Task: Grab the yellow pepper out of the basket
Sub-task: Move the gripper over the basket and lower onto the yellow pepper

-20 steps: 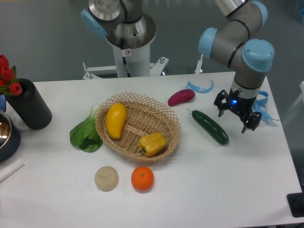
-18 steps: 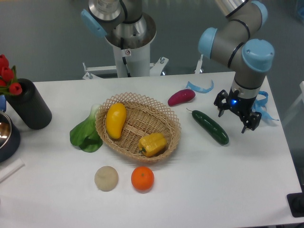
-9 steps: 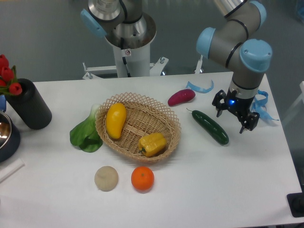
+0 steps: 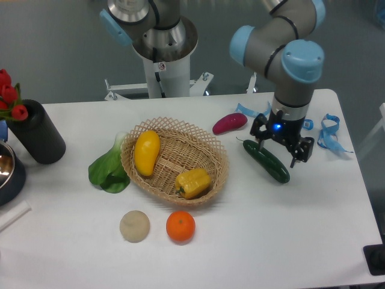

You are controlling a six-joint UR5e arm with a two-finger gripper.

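Note:
The yellow pepper [image 4: 193, 182] lies in the front right part of the wicker basket [image 4: 219, 158], its green stem pointing left. A longer smooth yellow fruit [image 4: 147, 152] lies in the basket's left part. My gripper [image 4: 278, 152] hangs open and empty over the right side of the table, high above the cucumber [image 4: 266, 161] and well to the right of the basket. It holds nothing.
A purple sweet potato [image 4: 230, 123] lies behind the basket. An orange [image 4: 180, 226] and a pale round thing [image 4: 134, 226] sit in front of it. Green leaves [image 4: 109, 168] lie to its left. A black cylinder [image 4: 35, 131] with red flowers stands far left. Blue ribbon [image 4: 330, 133] lies at right.
My gripper has moved left, from beside the blue ribbon to over the cucumber. It stays open. The produce has not moved.

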